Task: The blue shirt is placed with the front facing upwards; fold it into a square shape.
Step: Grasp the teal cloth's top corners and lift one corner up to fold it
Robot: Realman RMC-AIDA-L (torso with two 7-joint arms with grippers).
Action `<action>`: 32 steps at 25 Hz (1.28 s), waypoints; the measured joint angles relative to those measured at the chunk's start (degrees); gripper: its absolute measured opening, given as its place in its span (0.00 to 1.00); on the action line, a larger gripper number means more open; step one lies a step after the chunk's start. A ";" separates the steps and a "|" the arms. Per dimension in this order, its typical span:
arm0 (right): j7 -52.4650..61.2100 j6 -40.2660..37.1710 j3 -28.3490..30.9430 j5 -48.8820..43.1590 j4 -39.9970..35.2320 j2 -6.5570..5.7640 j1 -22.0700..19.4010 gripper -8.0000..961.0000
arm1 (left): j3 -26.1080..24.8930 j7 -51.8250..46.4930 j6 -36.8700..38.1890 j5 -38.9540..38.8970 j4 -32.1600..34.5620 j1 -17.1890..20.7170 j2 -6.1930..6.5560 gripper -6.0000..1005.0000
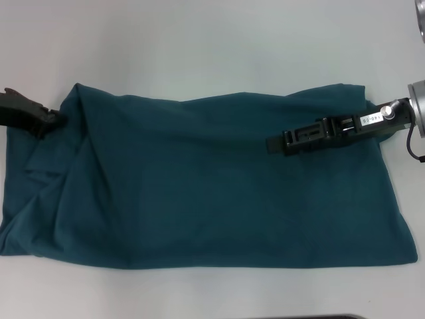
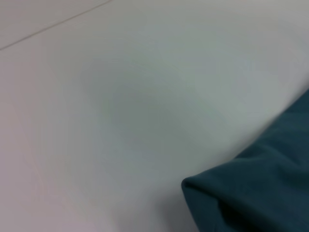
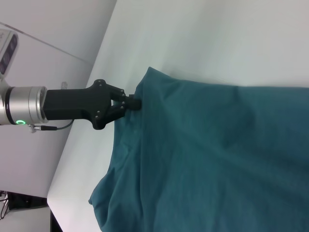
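The blue shirt (image 1: 199, 186) lies on the white table as a wide, plain teal rectangle, with loose creases at its left end. No lettering shows on the shirt. My left gripper (image 1: 53, 119) is at the shirt's far left corner. In the right wrist view, the left gripper (image 3: 134, 102) has its fingers pinched on that edge of the shirt (image 3: 217, 159). My right gripper (image 1: 269, 143) reaches in from the right, over the shirt's upper right part, with its fingers open and pointing left. The left wrist view shows only a corner of the shirt (image 2: 260, 193).
The white table (image 1: 199, 46) runs bare behind the shirt and to its left. A dark strip (image 1: 332, 317) shows at the near table edge. In the right wrist view the table's left edge (image 3: 72, 159) lies close beside the shirt.
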 joint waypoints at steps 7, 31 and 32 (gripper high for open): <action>-0.21 0.07 0.06 0.00 0.00 -0.09 0.05 0.75 | 0.08 0.26 0.18 -0.14 0.29 -0.01 0.07 0.03; -0.17 0.34 -0.11 -0.01 0.00 -0.04 0.68 0.74 | -0.59 -0.17 -0.80 -0.36 -3.53 1.38 -0.28 0.03; -0.19 0.37 -0.11 -0.01 0.00 -0.04 0.68 0.74 | -0.62 -0.18 -0.83 -0.26 -3.66 1.40 -0.29 0.03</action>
